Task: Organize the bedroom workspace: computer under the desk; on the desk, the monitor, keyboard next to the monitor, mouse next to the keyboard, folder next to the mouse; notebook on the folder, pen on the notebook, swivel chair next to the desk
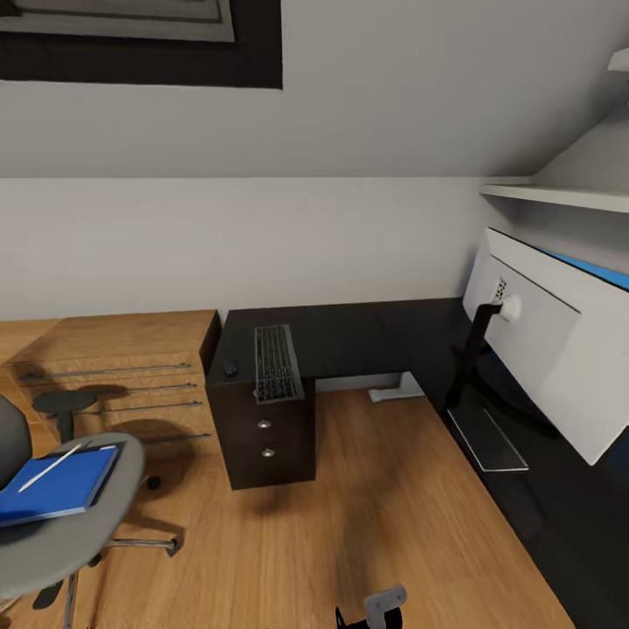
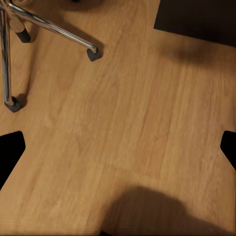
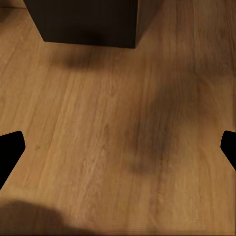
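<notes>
No brand, label or legible writing is seen. The keyboard (image 1: pixel 278 363) and mouse (image 1: pixel 231 368) lie side by side on the black counter (image 1: pixel 349 332), the monitor (image 1: pixel 546 349) standing further right. The folder (image 1: pixel 57 483) and pen (image 1: pixel 51 467) rest on the swivel chair (image 1: pixel 79 515). The left tool (image 2: pixel 118 152) and right tool (image 3: pixel 118 152) are spread wide, empty, above the floor (image 1: pixel 367 524).

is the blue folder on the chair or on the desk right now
On the chair: the flat bright blue folder lies on the grey swivel chair's seat, a thin white pen on top.

Even soft light, blurred shadows
</notes>
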Available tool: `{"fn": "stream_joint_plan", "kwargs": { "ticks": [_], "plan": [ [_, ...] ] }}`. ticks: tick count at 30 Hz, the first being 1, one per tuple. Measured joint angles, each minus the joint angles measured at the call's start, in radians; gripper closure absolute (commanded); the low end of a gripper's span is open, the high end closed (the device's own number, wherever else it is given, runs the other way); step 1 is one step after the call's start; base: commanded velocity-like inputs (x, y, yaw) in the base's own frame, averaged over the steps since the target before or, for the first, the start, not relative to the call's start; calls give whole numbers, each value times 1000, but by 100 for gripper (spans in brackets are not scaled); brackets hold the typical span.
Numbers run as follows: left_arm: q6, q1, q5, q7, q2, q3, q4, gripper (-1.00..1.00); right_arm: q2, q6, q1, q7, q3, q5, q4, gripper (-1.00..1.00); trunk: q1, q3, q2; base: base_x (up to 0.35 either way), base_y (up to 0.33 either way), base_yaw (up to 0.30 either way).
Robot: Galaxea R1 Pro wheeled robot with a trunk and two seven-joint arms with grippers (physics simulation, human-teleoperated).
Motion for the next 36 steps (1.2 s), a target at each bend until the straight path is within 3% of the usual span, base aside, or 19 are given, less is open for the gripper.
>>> {"fn": "stream_joint_plan", "kwargs": {
  "ticks": [14, 22, 27, 36],
  "plan": [
    [0, 0, -2, 2, 1, 4, -2, -100, 0, -1, 0, 1, 0, 0, -4, -100, 0, 0, 0, -12, -26, 7],
    [2, 0, 0, 2, 0, 2, 0, -100, 0, -26, 0, -3, 1, 12, -95, -100, -31, 25, 56, 0, 0, 0],
    [2, 0, 0, 3, -1, 0, 0, -100, -10, 128, -1, -7, -3, 15, -271, -100, -50, 41, 91, 0, 0, 0],
    [2, 0, 0, 3, -1, -1, 0, -100, -137, 564, -1, -31, -22, 11, -754, -100, -84, 69, 154, 0, 0, 0]
  ]
}}
